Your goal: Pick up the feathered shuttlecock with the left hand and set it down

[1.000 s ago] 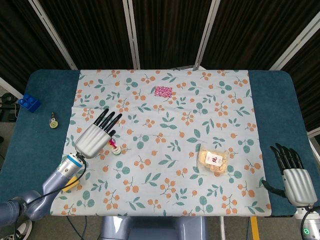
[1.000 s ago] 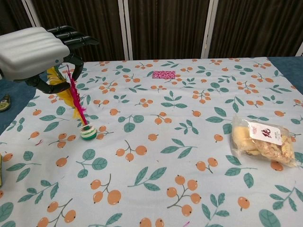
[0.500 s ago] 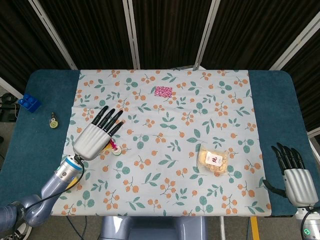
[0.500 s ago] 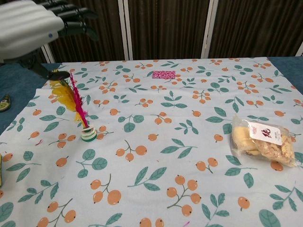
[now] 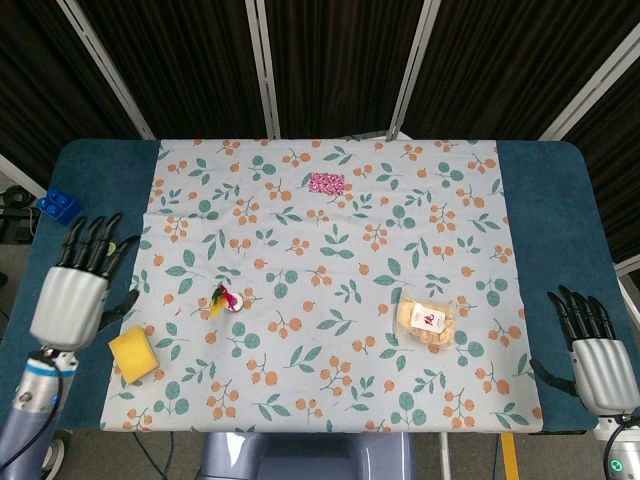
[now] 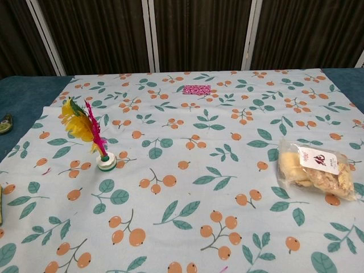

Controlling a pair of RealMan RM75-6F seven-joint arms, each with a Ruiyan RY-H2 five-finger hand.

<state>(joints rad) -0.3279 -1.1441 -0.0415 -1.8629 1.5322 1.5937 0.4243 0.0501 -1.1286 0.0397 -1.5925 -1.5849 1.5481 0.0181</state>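
Head view: left hand [image 5: 72,290] was seen drawn back off the cloth to the table's left edge, fingers spread, nothing held; a second earlier it was poised over the shuttlecock [image 5: 224,299]. Shuttlecock was left standing alone on the patterned cloth [image 5: 330,390], left of centre, feathers up. Sponge [image 5: 133,353] lay between them. Right hand [image 5: 598,355] was kept open at the right edge, well apart from the snack bag [image 5: 426,319].
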